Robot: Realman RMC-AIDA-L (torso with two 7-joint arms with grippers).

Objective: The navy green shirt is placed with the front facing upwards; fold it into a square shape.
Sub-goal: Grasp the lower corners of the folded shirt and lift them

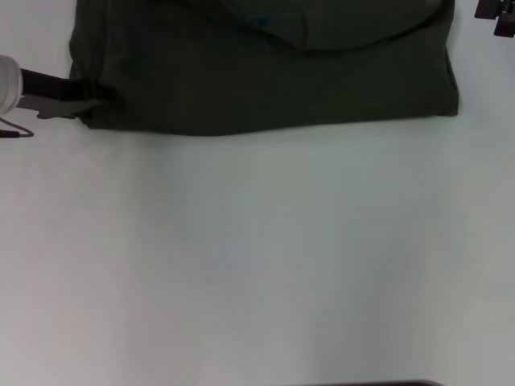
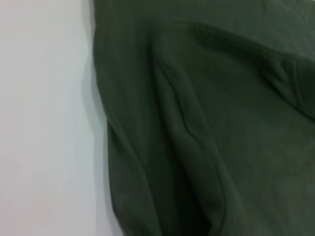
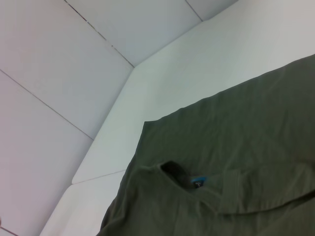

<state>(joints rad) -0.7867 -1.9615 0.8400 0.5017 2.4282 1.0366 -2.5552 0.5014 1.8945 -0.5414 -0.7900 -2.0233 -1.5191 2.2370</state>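
The navy green shirt (image 1: pixel 265 76) lies at the far side of the white table (image 1: pixel 257 257), its near edge straight and a flap folded over by the collar. Its blue neck label (image 1: pixel 261 20) peeks out at the top, and the blue neck label (image 3: pixel 198 182) also shows in the right wrist view. My left gripper (image 1: pixel 103 98) reaches in from the left and sits at the shirt's near left corner, touching the cloth. The left wrist view is mostly filled with the shirt (image 2: pixel 206 128), creased into ridges. My right gripper (image 1: pixel 495 18) hovers past the shirt's far right side, apart from it.
White tabletop stretches from the shirt's near edge to the front. A thin dark cable (image 1: pixel 16 133) lies at the left edge. Beyond the table's far edge (image 3: pixel 123 93), pale panels show.
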